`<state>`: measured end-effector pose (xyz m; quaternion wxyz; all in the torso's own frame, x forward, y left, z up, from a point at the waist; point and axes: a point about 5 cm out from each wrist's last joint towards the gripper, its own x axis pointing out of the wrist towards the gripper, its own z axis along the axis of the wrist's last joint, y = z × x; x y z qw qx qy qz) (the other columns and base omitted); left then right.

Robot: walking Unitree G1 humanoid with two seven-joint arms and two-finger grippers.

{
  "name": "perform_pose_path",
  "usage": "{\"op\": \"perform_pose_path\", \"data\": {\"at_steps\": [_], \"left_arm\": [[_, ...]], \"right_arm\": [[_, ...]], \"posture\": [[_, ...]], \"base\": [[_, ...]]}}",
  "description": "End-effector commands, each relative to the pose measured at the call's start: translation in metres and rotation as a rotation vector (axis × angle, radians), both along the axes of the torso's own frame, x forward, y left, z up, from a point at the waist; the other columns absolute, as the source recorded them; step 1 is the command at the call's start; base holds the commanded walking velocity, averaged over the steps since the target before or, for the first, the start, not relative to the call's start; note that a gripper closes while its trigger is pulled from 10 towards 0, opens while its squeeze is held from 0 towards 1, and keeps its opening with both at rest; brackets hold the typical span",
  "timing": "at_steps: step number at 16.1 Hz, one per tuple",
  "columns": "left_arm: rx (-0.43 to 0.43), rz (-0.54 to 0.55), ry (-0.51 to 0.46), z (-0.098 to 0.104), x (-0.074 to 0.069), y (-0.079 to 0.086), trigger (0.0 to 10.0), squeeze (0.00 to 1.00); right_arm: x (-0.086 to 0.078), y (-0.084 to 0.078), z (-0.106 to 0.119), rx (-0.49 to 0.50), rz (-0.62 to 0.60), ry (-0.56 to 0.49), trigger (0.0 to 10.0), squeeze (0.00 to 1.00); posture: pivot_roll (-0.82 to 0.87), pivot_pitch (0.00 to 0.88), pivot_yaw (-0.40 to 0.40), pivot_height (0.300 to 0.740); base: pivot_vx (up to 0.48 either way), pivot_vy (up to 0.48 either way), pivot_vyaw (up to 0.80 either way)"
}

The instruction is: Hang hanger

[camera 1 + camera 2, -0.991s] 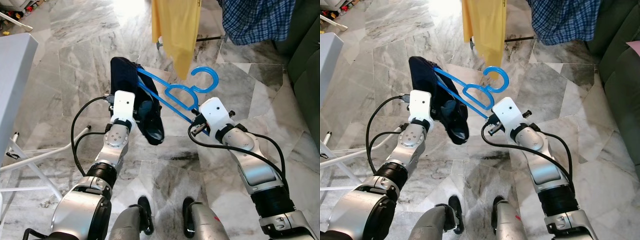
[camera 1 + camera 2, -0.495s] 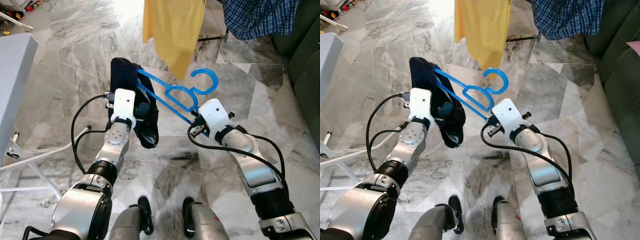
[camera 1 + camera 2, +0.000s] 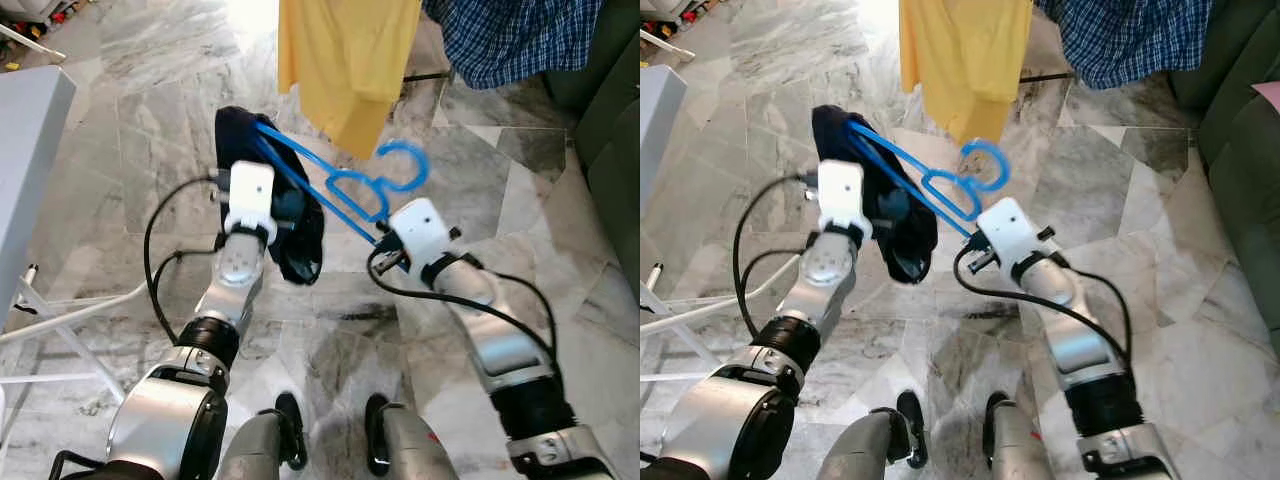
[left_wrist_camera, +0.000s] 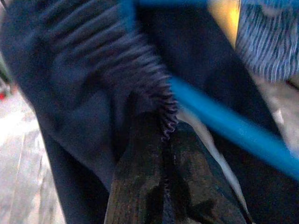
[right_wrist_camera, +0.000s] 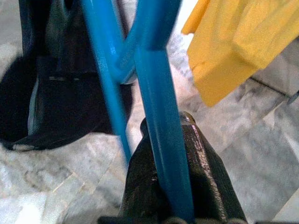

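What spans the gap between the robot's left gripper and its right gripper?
In the left eye view, the blue hanger bridges it: the right gripper clamps one end, and the left gripper pinches the dark garment draped over the other.

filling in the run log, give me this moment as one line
step: carrying hanger | right gripper: shut on blue hanger | left gripper: shut on dark garment | ahead: yellow shirt

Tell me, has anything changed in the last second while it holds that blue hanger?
The left arm has carried its end of the blue hanger and the dark garment draped on it a little upward and forward, toward the yellow shirt. The hook now sits just under the shirt's hem. No grip changed: the right gripper stays shut on the hanger, and the left gripper still pinches the garment.
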<state>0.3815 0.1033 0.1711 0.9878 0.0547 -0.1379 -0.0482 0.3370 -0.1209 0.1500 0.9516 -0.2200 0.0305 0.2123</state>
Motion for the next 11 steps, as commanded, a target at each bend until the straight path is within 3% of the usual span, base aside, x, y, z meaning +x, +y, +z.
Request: {"op": "perform_pose_path", "data": {"at_steps": [1,4,9,11], "left_arm": [[0.002,0.011,-0.05,0.006,-0.002,0.004,0.0,0.0],[0.007,0.022,-0.125,0.022,-0.002,0.005,0.0,0.0],[0.005,0.031,-0.127,0.023,-0.003,0.007,0.0,0.0],[0.023,-0.051,-0.211,0.035,-0.007,-0.003,0.0,0.0]], "right_arm": [[-0.002,0.005,-0.009,-0.006,0.011,0.042,0.0,0.0],[-0.002,0.007,-0.019,0.002,0.007,0.083,0.0,0.0],[-0.005,0.003,-0.029,0.019,-0.009,0.124,0.0,0.0],[-0.006,0.001,-0.032,0.037,-0.001,0.15,0.0,0.0]], "posture": [[-0.16,0.285,0.095,0.74],[-0.15,0.285,0.091,0.74],[-0.15,0.286,0.091,0.74],[-0.15,0.285,0.091,0.74]], "base": [[0.0,0.0,0.0],[0.0,0.0,0.0],[0.0,0.0,0.0],[0.0,0.0,0.0]]}}
